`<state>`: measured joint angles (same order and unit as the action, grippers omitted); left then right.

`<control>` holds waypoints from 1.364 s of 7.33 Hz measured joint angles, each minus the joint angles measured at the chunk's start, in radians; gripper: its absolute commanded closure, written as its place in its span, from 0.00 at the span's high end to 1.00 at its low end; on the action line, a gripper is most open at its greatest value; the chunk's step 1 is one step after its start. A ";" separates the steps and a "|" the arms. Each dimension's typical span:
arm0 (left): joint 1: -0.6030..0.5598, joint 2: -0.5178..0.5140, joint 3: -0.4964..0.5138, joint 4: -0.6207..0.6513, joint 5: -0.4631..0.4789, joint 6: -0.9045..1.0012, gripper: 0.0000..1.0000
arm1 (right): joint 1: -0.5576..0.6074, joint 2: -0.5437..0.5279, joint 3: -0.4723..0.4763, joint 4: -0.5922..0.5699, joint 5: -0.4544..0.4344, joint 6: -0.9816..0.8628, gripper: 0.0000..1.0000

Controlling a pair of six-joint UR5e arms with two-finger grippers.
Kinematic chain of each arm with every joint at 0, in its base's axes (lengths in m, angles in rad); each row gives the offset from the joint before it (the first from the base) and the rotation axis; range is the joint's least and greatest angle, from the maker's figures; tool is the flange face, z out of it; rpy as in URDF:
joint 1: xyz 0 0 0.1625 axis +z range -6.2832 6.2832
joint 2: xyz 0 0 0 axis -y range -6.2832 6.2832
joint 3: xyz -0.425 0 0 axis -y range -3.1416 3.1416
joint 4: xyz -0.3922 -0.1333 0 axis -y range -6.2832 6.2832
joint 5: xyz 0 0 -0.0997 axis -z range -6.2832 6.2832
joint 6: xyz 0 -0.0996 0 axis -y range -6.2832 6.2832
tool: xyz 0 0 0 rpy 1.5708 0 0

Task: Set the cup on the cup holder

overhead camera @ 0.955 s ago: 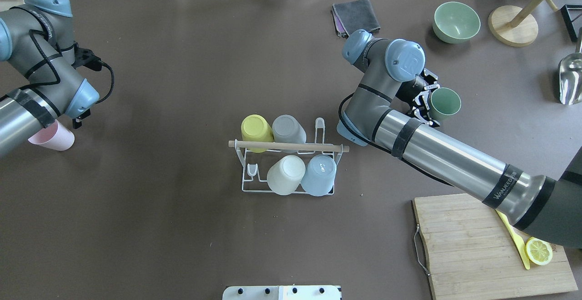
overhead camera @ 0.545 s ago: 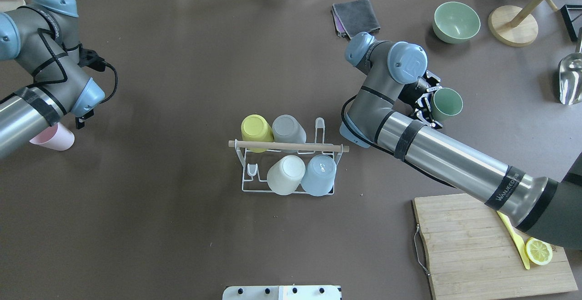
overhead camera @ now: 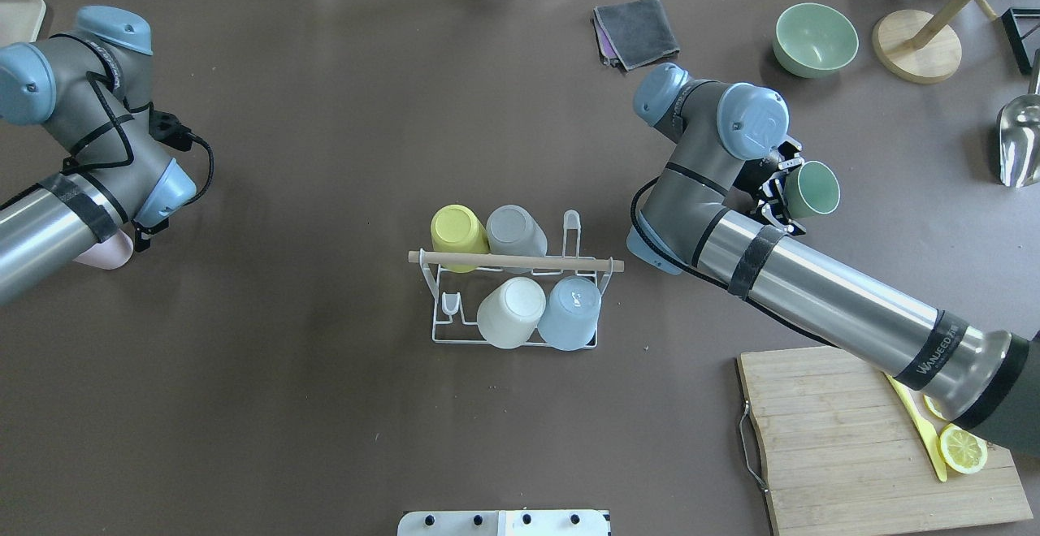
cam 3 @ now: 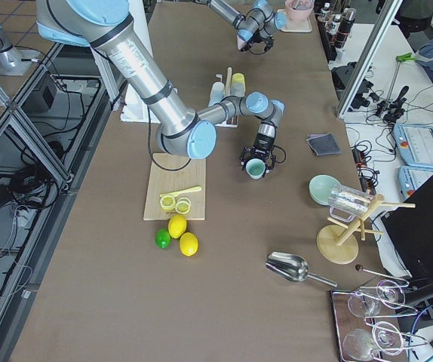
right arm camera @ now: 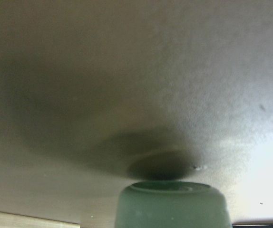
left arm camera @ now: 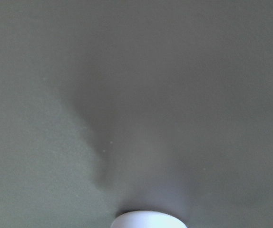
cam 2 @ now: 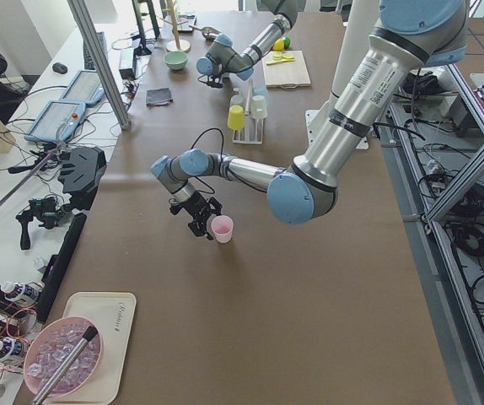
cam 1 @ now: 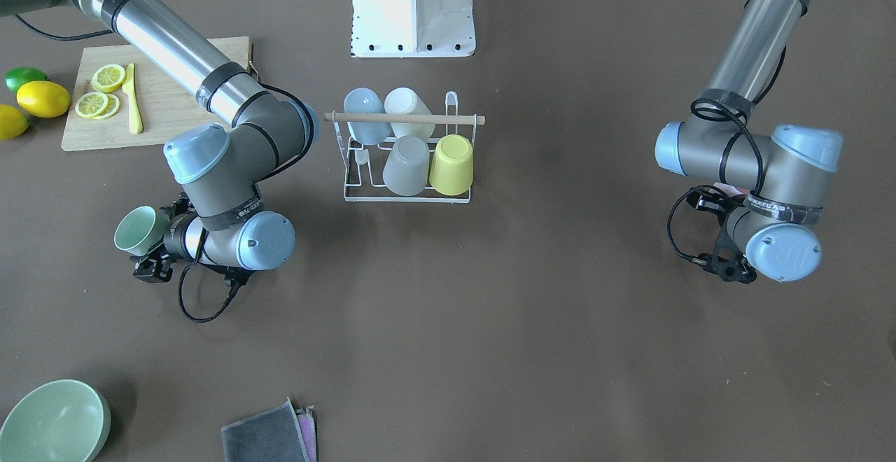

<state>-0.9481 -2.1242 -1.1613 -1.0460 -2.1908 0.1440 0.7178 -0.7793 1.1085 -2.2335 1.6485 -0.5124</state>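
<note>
Overhead exterior: brown table, cup holder mid-surface, cutting board.

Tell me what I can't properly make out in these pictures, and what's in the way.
- Pink cup: overhead view, nearly all hidden under the left arm.
- Left gripper: the arm hides its jaws from above; open or shut, cannot tell.
- Green cup: right wrist view, blurred, cut off by bottom edge.
- Lemon slices: overhead view, one partly under the right arm.
</note>
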 measured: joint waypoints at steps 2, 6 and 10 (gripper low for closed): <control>0.009 0.001 0.001 0.016 0.000 0.000 0.98 | 0.000 -0.018 0.022 0.001 0.000 0.000 0.99; 0.011 0.005 0.011 0.030 0.000 0.045 0.98 | 0.004 -0.048 0.060 0.002 0.003 -0.001 0.73; 0.015 0.005 0.013 0.055 0.001 0.063 0.98 | 0.023 -0.066 0.093 0.002 0.001 -0.029 0.00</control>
<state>-0.9327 -2.1188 -1.1487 -0.9912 -2.1895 0.2072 0.7406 -0.8457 1.2019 -2.2318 1.6491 -0.5416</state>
